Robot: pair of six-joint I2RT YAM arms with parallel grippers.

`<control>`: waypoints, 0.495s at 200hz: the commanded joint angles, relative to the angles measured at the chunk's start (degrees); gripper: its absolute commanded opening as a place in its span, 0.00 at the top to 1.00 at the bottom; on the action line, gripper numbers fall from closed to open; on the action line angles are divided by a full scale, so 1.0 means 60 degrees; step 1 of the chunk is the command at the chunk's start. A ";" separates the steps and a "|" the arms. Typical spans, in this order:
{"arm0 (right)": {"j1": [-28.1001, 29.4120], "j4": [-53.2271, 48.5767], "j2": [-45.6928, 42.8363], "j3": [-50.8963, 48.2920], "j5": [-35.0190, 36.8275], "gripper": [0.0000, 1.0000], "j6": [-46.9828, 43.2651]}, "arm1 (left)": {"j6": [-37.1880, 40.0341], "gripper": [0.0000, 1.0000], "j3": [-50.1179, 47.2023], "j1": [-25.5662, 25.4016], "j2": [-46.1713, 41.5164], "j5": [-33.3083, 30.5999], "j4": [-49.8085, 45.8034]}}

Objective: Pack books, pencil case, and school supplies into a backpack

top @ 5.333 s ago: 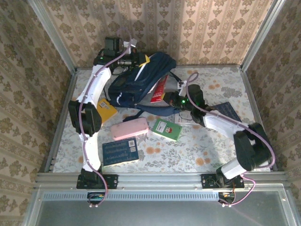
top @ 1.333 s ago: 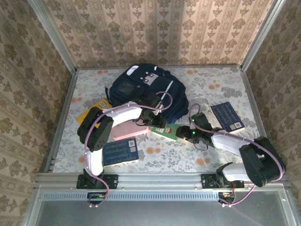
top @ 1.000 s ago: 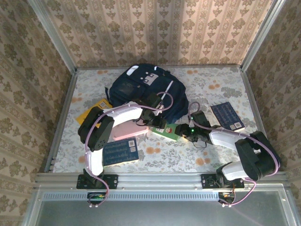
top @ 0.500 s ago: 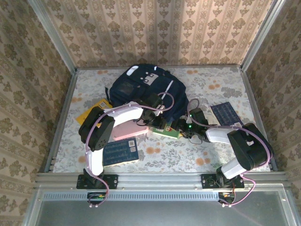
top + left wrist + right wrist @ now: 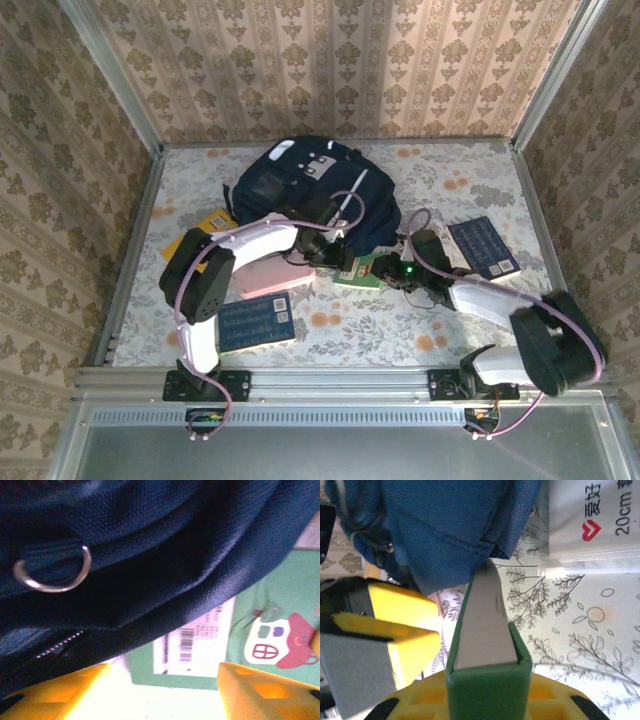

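The navy backpack (image 5: 305, 190) lies at the back middle of the table, and its fabric (image 5: 150, 555) hangs over the green pack in the left wrist view. My left gripper (image 5: 335, 252) is open at its near edge, its orange fingertips (image 5: 55, 690) either side of the green pack's white label (image 5: 197, 645). My right gripper (image 5: 388, 268) is shut on the green pack (image 5: 487, 630), seen edge-on between its jaws. The pink pencil case (image 5: 268, 280) lies under the left arm. Blue book (image 5: 255, 322), yellow book (image 5: 192, 235) and navy book (image 5: 483, 247) lie flat. A white printed strip (image 5: 592, 520) lies near the backpack.
A metal ring (image 5: 52, 575) hangs from a backpack strap close above the left gripper. The left gripper's yellow finger (image 5: 395, 625) sits just left of the held green pack. Wallpapered walls and a metal frame (image 5: 130, 260) enclose the table.
My right gripper moved toward the front to the green pack and shut on its edge. The left gripper stayed open at the backpack's near edge. The backpack, lifted several seconds ago, now lies flat.
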 commanded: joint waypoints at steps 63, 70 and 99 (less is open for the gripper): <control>0.0050 -0.1171 -0.4654 0.0111 -0.0765 1.00 -0.0692 | -0.0824 0.20 -0.0378 0.0739 -0.2578 0.2650 0.0400; 0.0056 -0.1107 -0.4850 0.0239 -0.0910 1.00 -0.0720 | -0.0892 0.17 -0.0442 0.0826 -0.2645 0.2906 0.0587; 0.0056 -0.0806 -0.5130 0.0850 -0.1596 1.00 -0.0645 | -0.1427 0.10 -0.0971 0.1117 -0.2760 0.4141 0.1761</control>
